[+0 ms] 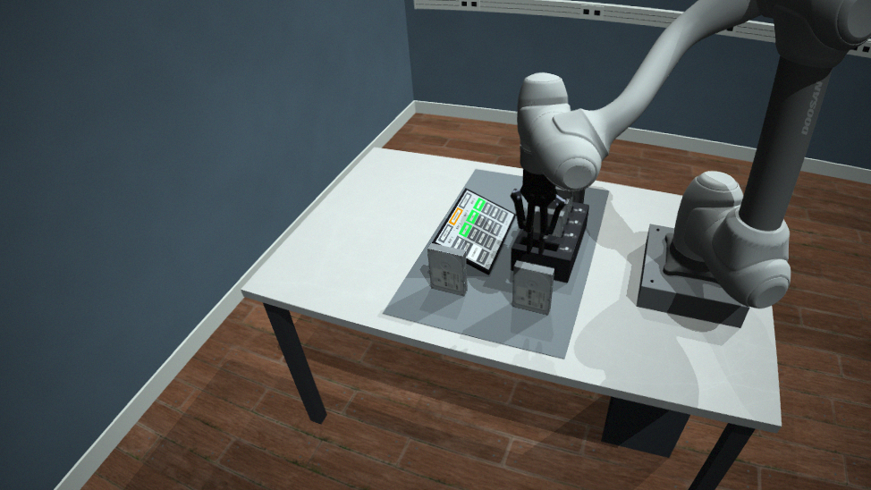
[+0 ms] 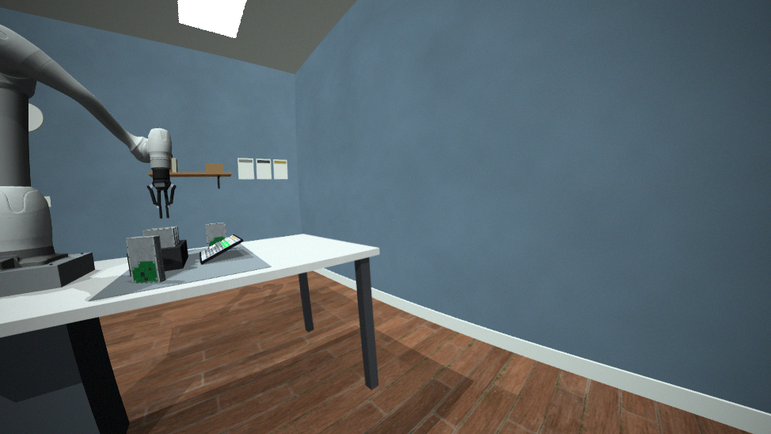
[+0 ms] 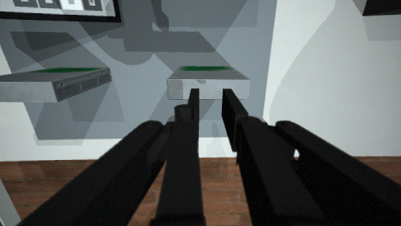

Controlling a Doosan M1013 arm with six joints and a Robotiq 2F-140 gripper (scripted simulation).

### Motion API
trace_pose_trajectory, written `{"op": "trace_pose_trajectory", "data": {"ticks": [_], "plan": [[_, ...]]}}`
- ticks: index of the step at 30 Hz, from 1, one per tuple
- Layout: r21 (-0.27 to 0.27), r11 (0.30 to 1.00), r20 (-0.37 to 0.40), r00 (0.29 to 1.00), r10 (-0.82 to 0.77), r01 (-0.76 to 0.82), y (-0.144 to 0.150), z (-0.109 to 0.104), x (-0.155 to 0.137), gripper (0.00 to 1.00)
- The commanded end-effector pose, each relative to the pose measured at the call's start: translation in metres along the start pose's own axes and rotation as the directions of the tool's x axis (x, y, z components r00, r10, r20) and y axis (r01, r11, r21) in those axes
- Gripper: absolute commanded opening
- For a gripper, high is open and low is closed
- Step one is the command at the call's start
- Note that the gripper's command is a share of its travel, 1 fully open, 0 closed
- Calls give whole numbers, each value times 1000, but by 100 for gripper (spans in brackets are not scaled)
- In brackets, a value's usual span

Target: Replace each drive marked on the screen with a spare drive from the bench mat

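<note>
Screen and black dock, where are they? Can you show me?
Screen [image 1: 475, 231] [image 2: 222, 250] [image 3: 74, 16]: top and exterior views, its face; wrist view, its black frame.
Dock [image 1: 563, 268] [image 2: 174, 257]: top and exterior views, its dark side.

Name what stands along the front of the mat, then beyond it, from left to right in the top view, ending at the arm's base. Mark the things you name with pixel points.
Left standing drive [image 1: 447, 273] [image 2: 215, 230] [image 3: 26, 91] → right standing drive [image 1: 532, 289] [image 3: 208, 89] → robot base plate [image 1: 655, 293] [image 2: 79, 265] [image 3: 384, 8].

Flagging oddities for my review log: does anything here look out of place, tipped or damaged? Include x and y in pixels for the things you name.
Nothing stands out: one loose drive [image 1: 531, 291] [image 2: 142, 253] [image 3: 208, 89] and the other [image 1: 447, 274] [image 2: 214, 232] [image 3: 26, 91] stand upright on the mat [image 1: 486, 329] [image 2: 215, 273] [image 3: 253, 62], and the dock [image 1: 563, 266] [image 2: 174, 257] looks level.
</note>
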State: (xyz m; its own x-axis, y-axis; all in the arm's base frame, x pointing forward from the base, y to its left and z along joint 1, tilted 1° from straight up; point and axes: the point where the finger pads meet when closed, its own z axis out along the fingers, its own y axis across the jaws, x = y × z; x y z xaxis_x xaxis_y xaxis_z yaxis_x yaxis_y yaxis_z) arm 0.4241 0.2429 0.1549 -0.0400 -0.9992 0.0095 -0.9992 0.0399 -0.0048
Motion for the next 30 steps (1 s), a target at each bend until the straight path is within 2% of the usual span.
{"op": "trace_pose_trajectory", "data": {"ticks": [1,23,30], "plan": [[1,1000,1,1000,0,0,0,-1,0,10],[1,1000,1,1000,1,-1,-1,-1,0,10],[0,999,1,999,35,-35,-19,0,29,10]]}}
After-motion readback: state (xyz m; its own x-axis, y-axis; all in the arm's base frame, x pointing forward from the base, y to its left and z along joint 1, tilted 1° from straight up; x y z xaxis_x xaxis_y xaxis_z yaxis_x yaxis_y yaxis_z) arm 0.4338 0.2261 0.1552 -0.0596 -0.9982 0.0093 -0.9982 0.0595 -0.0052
